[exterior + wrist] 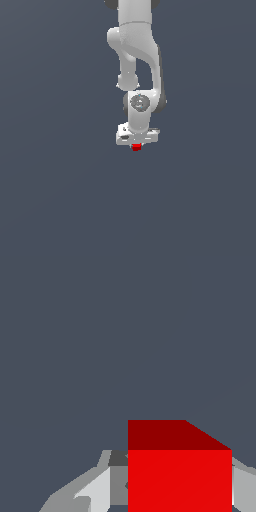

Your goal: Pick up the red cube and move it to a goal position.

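The red cube (136,147) is a tiny bright red block right under the white hand of the arm, near the middle of the exterior view. In the wrist view the red cube (179,476) fills the space between the two grey fingers (95,491), which stand close against its sides. My gripper (136,146) is shut on the cube. Most of the cube shows below the hand in the exterior view. No goal marker shows in either view.
The white arm (136,60) comes down from the top edge of the exterior view. All around is a plain dark grey-blue ground (50,175) with no other objects or edges in view.
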